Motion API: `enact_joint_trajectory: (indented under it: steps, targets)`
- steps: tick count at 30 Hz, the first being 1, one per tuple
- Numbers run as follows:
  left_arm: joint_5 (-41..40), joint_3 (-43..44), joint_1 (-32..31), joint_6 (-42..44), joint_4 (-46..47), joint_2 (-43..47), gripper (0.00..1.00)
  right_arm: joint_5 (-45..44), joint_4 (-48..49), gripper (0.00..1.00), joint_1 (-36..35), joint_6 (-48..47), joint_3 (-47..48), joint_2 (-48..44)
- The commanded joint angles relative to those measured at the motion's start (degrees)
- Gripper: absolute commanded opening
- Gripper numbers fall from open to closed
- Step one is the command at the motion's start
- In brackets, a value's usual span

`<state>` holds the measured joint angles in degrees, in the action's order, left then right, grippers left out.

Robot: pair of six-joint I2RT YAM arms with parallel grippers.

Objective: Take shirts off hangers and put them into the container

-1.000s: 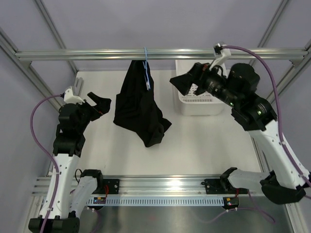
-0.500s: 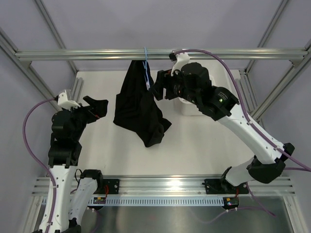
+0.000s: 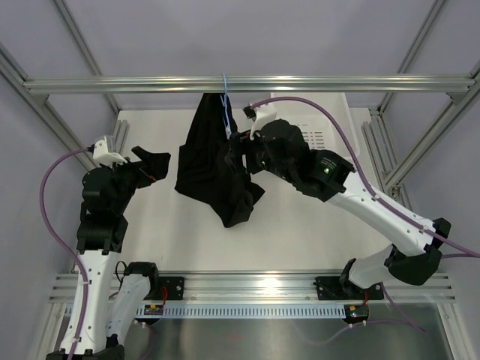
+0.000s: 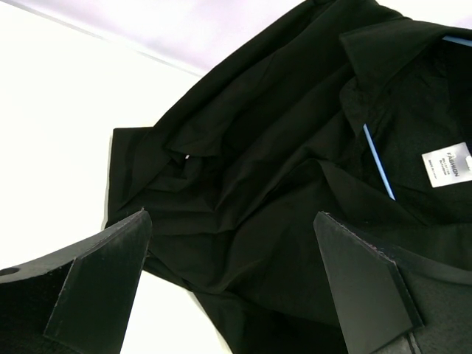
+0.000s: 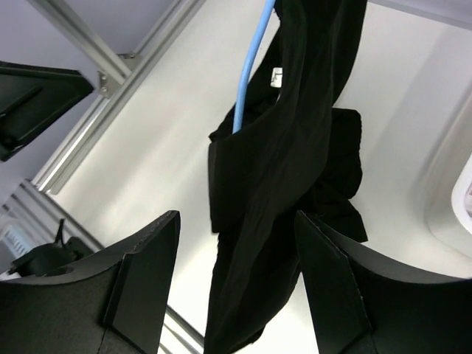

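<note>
A black shirt (image 3: 210,169) hangs from a light-blue hanger (image 3: 226,112) hooked on the overhead rail, its lower part bunched and drooping toward the table. My right gripper (image 3: 238,154) is at the shirt's right side, open. In the right wrist view the shirt (image 5: 295,147) and hanger (image 5: 247,74) hang just beyond the spread fingers of that gripper (image 5: 236,280). My left gripper (image 3: 154,161) is open a short way left of the shirt. Its wrist view shows the shirt (image 4: 280,184), the hanger (image 4: 377,158) and a white neck label (image 4: 446,164). The white container (image 3: 322,135) is partly hidden behind my right arm.
An aluminium rail (image 3: 337,81) crosses the top of the cell, with slanted frame posts at both sides. The white table (image 3: 300,225) lies under the shirt. The container's rim (image 5: 453,199) shows at the right edge of the right wrist view.
My right arm has swung left from over the container to the shirt's right side, and its jaws have narrowed somewhat. The left gripper has barely shifted. The shirt hangs as before.
</note>
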<state>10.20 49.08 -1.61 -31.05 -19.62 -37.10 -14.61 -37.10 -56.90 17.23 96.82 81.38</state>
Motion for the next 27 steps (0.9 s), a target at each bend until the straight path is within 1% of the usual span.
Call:
enact_joint_trajectory:
  steps: [1, 5, 7, 20, 22, 23, 24, 25, 27]
  targets:
    - [2.81, 0.31, 0.20, -0.06, 2.39, 1.06, 0.99, -6.99, 2.03, 0.70, -0.75, -3.34, 2.50, 3.42]
    - [2.81, 0.23, 0.11, -0.15, 2.74, 1.60, 0.99, -11.92, 3.00, 0.64, -1.10, -5.10, 3.73, 5.71]
    - [3.42, 0.05, 0.11, -0.15, 2.83, 1.33, 0.99, -14.64, 3.00, 0.64, -1.28, -6.07, 4.43, 6.50]
    - [5.62, -3.46, 0.11, -1.65, 7.04, -0.08, 0.99, -15.62, 2.03, 0.65, -4.00, -7.65, 8.83, 6.24]
    - [5.28, -3.90, 0.11, -1.91, 7.40, 0.01, 0.99, -16.33, 1.60, 0.63, -3.92, -7.74, 9.53, 7.38]
    - [5.19, -3.99, 0.11, -1.91, 7.49, -0.07, 0.99, -16.50, 1.07, 0.61, -4.00, -7.92, 10.23, 7.91]
    - [4.31, -3.90, 0.11, -1.82, 7.31, -0.08, 0.99, -16.85, 1.15, 0.53, -4.00, -7.74, 10.50, 8.35]
    - [3.78, -3.73, 0.20, -1.91, 7.05, -0.08, 0.99, -16.68, 1.42, 0.32, -3.92, -7.66, 10.41, 8.44]
    - [2.38, -3.03, 0.11, -1.74, 6.00, 0.10, 0.99, -17.11, 1.77, 0.15, -4.00, -7.48, 10.41, 8.53]
